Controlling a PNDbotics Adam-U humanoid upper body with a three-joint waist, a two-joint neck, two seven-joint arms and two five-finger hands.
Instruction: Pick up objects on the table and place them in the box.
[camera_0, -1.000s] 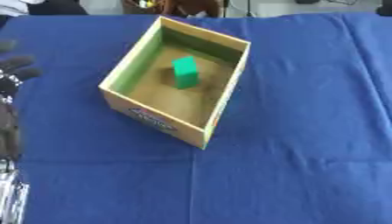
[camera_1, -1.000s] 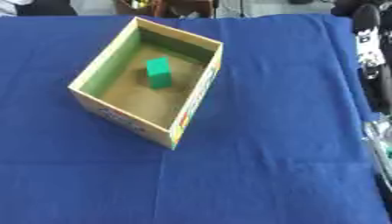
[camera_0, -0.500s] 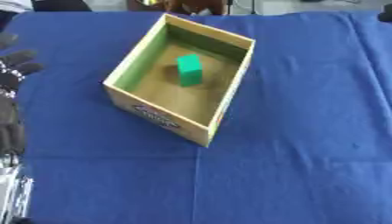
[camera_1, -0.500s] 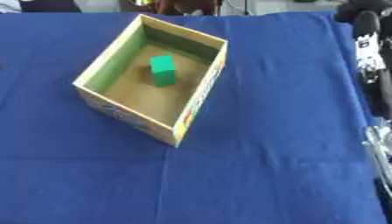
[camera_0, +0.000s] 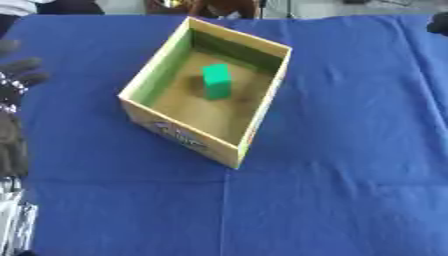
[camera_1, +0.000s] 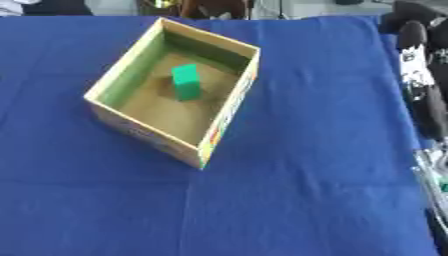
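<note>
An open cardboard box (camera_0: 236, 146) with green inner walls stands askew on the blue tablecloth, up and left of the middle. A green block (camera_0: 216, 80) stands upright on the box floor near its middle. My left hand (camera_0: 16, 87) shows at the left edge, well apart from the box, its dark fingers relaxed and holding nothing. My right hand (camera_1: 418, 55) shows at the right edge, fingers pointing up and straight, holding nothing.
The blue cloth (camera_0: 341, 150) covers the whole table; I see no loose object on it. Silver arm parts show at the lower left (camera_0: 13, 220) and lower right (camera_1: 433, 185) edges. Dark shapes stand beyond the far edge.
The whole picture has shifted slightly right and up, so the camera has moved. The box, block and left hand hold their places; my right hand has sunk slightly.
</note>
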